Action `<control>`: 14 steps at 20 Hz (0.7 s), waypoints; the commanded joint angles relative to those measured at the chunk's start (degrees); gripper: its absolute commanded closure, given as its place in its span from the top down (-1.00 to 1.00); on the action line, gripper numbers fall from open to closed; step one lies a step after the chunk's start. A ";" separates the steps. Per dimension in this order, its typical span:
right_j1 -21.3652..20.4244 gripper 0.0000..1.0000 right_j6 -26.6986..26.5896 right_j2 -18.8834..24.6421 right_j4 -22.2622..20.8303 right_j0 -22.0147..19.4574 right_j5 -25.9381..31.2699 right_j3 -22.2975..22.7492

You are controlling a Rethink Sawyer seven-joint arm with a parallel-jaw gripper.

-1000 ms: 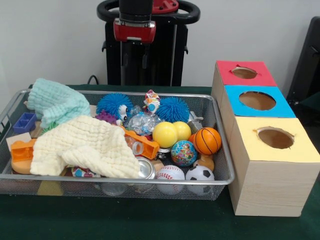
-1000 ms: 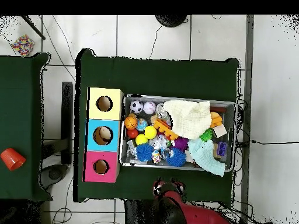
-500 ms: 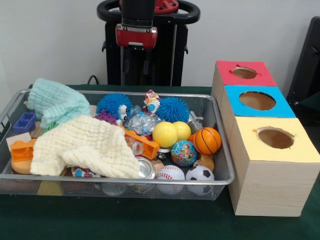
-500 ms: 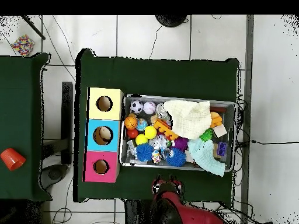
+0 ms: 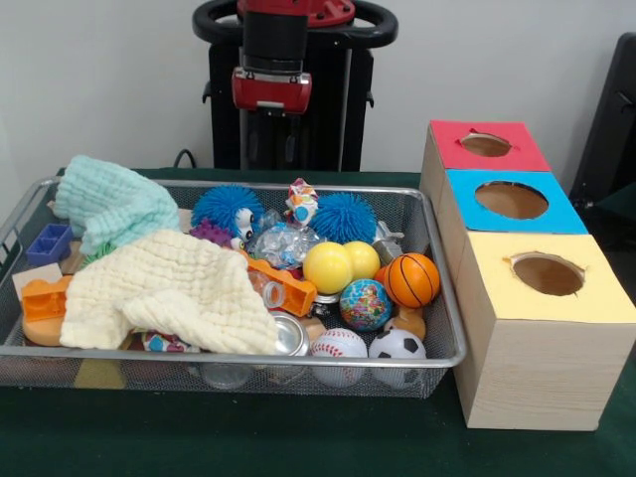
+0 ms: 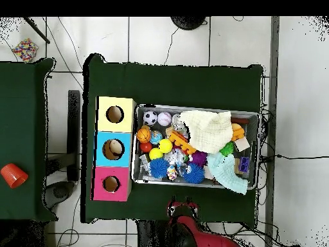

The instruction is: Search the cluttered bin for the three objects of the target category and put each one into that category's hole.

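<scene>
A wire bin (image 5: 442,298) (image 6: 136,145) holds mixed clutter. In it lie two yellow balls (image 5: 328,266), a basketball (image 5: 412,279), a globe ball (image 5: 365,303), a baseball (image 5: 339,346), a soccer ball (image 5: 397,346) and two blue spiky balls (image 5: 227,207). A cream cloth (image 5: 169,288) and a mint cloth (image 5: 111,204) cover the left part. Three boxes with holes stand beside the bin: red (image 5: 486,145), blue (image 5: 511,200), yellow (image 5: 548,274). My gripper (image 5: 270,147) (image 6: 182,207) hangs behind the bin's far rim, open and holding nothing.
Orange blocks (image 5: 45,298), a blue block (image 5: 48,243), a metal can (image 5: 290,335) and crumpled clear plastic (image 5: 281,243) also lie in the bin. In the overhead view an orange cup (image 6: 13,174) sits on a side table at the left.
The gripper has come lower in the front view and shifted slightly right. Nothing in the bin has moved.
</scene>
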 commanded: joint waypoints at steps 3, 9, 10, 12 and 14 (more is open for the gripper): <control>13.83 1.00 9.24 -2.12 -1.33 0.54 -14.04 -9.19; 18.63 1.00 8.25 -3.76 -1.28 1.55 -20.20 -10.59; 19.08 1.00 8.12 -4.02 -1.06 1.86 -20.71 -10.68; 19.15 1.00 7.84 -4.57 -0.81 2.36 -21.28 -10.58; 19.28 1.00 7.73 -5.05 -0.42 2.88 -21.49 -10.41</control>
